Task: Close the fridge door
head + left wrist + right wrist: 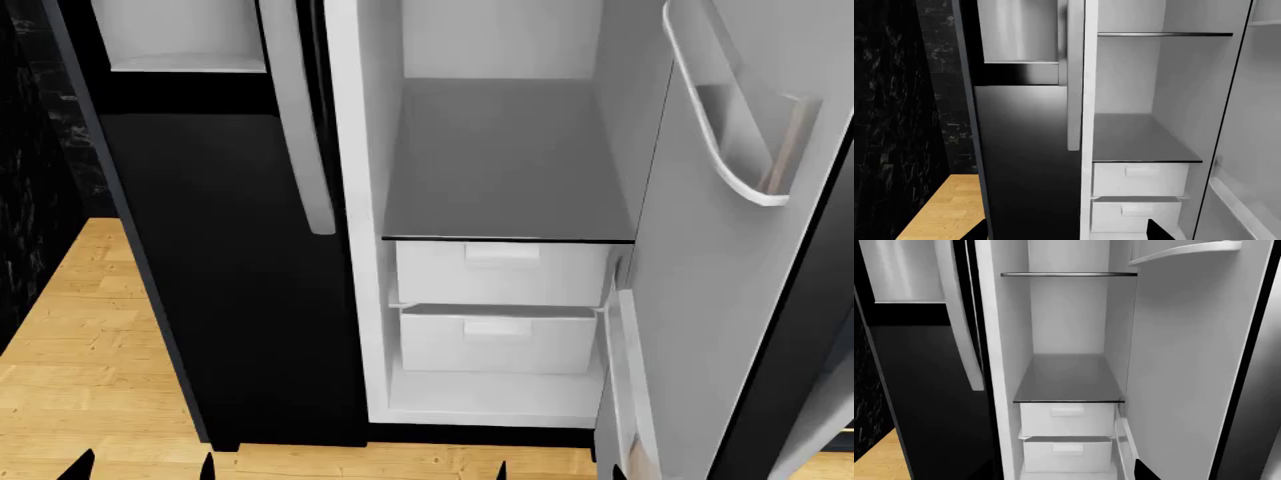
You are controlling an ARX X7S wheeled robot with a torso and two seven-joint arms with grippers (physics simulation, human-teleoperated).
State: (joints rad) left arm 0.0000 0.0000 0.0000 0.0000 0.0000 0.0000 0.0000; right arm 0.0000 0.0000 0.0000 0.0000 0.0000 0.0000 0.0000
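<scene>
The fridge door (pixel 694 330) stands swung open on the right, its white inner face turned toward the compartment and a white rail shelf (pixel 727 150) on it. It also shows in the right wrist view, where the fridge door (pixel 1187 370) fills the right side, and at the edge of the left wrist view as the fridge door (pixel 1254 130). My left gripper (pixel 143 470) is open, low in front of the closed black door. My right gripper (pixel 561 472) is open, low before the compartment and close to the open door's bottom edge. Neither touches anything. The door's outer face is hidden, but part of its handle shows.
The matching black door (pixel 214 250) with a pale dispenser recess (pixel 180 35) and silver handle (pixel 300 120) is closed. Inside are a grey shelf (pixel 507 170) and two white drawers (pixel 501 270). Wooden floor (pixel 80 350) lies below, and a dark marbled wall (pixel 27 200) stands at the left.
</scene>
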